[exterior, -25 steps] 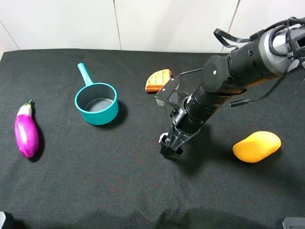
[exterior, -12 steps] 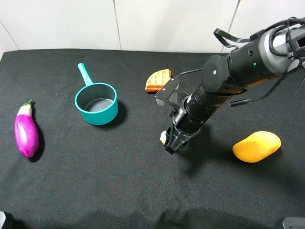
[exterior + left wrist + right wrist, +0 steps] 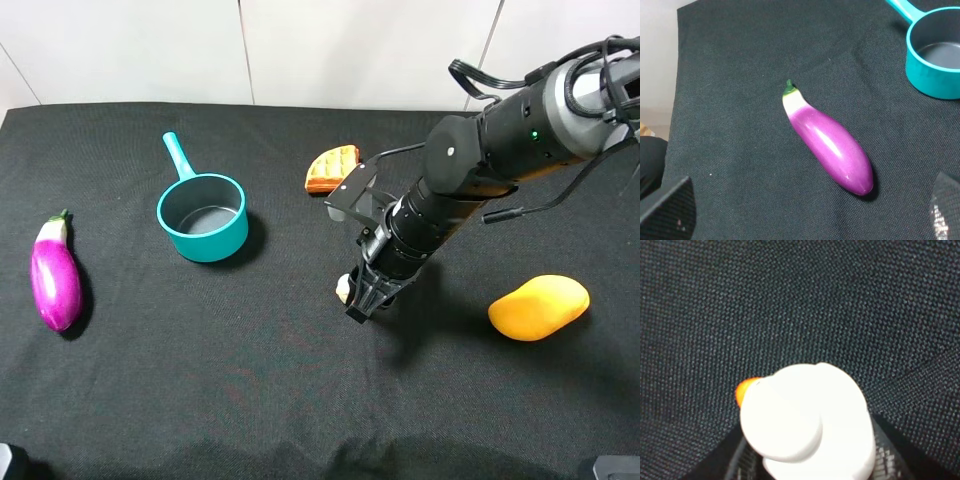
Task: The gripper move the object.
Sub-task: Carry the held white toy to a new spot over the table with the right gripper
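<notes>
**A:** Just right of the middle of the high view, the object [image 3: 344, 289] is sitting pinched at the tip of the right gripper [image 3: 356, 300], showing as a small cream-white duck on the gripper's left edge.

**B:** Is the wrist camera agreeing?

**A:** Yes. In the right wrist view the object [image 3: 805, 425] is filling the lower middle, orange beak pointing left, and the dark fingers [image 3: 885, 452] are pressing in on both its sides.

**B:** Is it touching the black cloth [image 3: 250, 380]?

**A:** I can't tell. It looks to be still resting on it.

**B:** So which step are we looking at?

**A:** I'm reading it as the grasp: the fingers have just closed, and the lifting is not yet done.

**B:** What is lying around it?

**A:** The waffle piece [image 3: 332, 168] is lying above it, the mango [image 3: 538, 306] well to the right, the teal saucepan [image 3: 203, 216] to the upper left, and the eggplant [image 3: 55, 275] at the far left.

**B:** And the left gripper [image 3: 805, 207]?

**A:** It is held spread wide off to the side, facing the eggplant, holding nothing.

**B:** What is the next move calling for?

**A:** A firm pinch and a steady lift, since that rounded duck is probably prone to slipping.
</notes>
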`<state>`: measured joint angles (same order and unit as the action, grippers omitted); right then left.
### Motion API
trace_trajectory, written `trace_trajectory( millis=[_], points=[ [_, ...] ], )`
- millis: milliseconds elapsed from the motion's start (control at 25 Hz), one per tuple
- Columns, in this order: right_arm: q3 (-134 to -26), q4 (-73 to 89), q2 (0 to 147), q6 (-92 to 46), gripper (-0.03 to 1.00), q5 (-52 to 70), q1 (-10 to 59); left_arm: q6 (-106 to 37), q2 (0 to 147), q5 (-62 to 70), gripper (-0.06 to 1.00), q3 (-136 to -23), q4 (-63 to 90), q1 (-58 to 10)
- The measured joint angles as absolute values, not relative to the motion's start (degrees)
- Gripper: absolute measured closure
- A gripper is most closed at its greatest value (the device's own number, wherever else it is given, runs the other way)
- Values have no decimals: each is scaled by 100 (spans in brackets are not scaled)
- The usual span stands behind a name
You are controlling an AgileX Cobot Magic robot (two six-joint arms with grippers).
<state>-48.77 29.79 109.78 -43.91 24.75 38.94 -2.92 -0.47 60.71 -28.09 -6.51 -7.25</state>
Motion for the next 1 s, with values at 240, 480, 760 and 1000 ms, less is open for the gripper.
trace_trajectory(
  millis=[240,480,760,1000],
  points=[
    [-4877,2914,10783,-4220,63,2541,3894,-292,-47,6071,-5,-2809,-651,-725],
    [-4877,2349,10359,-3574,63,2758,3894,-292,-47,6071,-5,-2809,-651,-725],
    [-4877,1784,9946,-2833,63,3166,3894,-292,-47,6071,-5,-2809,-651,-725],
    [-5328,1574,9804,-2379,63,3847,3860,-292,-47,6071,-5,-2809,-651,-725]
  ],
)
